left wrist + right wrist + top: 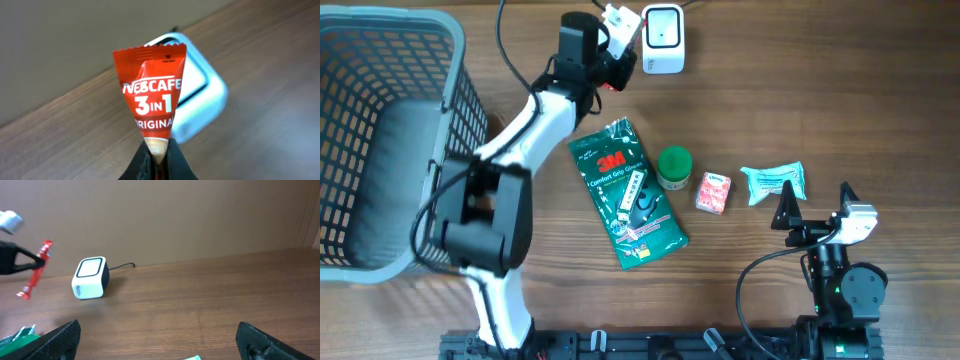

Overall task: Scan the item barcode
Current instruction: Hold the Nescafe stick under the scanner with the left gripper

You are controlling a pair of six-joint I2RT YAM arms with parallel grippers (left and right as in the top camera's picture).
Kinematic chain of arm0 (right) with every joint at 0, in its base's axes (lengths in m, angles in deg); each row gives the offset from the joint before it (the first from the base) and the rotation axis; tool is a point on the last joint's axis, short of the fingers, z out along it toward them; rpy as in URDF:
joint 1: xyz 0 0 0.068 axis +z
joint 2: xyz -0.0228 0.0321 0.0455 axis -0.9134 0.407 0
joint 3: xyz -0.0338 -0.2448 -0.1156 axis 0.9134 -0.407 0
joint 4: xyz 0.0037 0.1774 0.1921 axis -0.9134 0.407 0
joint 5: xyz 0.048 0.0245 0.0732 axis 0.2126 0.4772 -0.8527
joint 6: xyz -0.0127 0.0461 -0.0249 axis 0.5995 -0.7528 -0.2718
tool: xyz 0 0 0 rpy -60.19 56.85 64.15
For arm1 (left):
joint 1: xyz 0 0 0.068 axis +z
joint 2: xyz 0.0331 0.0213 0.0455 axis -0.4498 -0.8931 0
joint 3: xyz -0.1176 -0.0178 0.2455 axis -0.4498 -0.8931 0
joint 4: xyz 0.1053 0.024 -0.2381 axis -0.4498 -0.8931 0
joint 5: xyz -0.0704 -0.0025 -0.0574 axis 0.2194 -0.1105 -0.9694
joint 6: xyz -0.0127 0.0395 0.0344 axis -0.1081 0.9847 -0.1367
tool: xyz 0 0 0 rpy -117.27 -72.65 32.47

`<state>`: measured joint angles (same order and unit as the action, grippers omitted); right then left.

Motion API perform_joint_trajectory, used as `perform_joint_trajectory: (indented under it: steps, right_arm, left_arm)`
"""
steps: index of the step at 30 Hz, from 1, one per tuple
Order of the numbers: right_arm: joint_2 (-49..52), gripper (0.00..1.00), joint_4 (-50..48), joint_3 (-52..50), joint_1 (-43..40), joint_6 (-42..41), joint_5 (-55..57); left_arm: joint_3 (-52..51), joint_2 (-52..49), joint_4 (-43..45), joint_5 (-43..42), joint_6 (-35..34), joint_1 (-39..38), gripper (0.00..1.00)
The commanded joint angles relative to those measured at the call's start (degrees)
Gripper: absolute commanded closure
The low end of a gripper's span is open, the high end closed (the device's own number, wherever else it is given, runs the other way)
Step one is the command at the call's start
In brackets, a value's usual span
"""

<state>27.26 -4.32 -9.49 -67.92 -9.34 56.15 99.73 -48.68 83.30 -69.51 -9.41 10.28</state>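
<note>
**Overhead and wrist views: Nescafé sachet (150,95) held aloft beside the barcode scanner (662,38)**

Left end effector (159,150): the fingers are together, clamped around the middle of the red Nescafé 3in1 Original sachet. In the left wrist view the sachet stands up from the fingers, printed face towards that camera, crimped top edge uppermost. No barcode can be made out on the face shown.

Position of the sachet: the right wrist view shows it off the surface (770,100), edge-on and tilted, to the left of the scanner and apart from it. The overhead view puts the left end effector just beside the scanner's left side, at the far edge of the surface.

Scanner: a white box with a dark-framed window on top. It rests on the surface with a dark cable running off behind it.

Right end effector (160,347): the fingers stand wide apart with nothing between them. It is at the near right of the surface, well apart from the scanner.

Other items on the surface:
- A green 3M Comfort Grip Gloves packet (625,195) lies flat near the middle.
- A green-lidded jar (674,167) sits just beside the packet's right edge.
- A small red box (713,192) is to the right of the jar.
- A teal wrapped packet (775,182) is near the right end effector.
- A grey mesh basket (450,60) occupies the far left.
</note>
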Motion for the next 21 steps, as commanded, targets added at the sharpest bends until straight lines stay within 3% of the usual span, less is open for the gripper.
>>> perform_joint_trajectory:
  steps: [1,6,21]
  right_arm:
    - [-0.26,0.00,-0.17,-0.07,0.09,-0.11,0.57]
    - [-0.26,0.00,-0.17,-0.07,0.09,-0.09,0.57]
    - [-0.26,0.00,-0.17,-0.07,0.09,-0.11,0.57]
  left_arm:
    - [9.03,-8.55,-0.85,-2.27,-0.52,1.81,0.96]
    - [21.84,-17.16,-4.46,-4.90,-0.50,0.42,0.96]
    - [22.21,-17.68,-12.74,-5.07,2.82,-1.20,0.96]
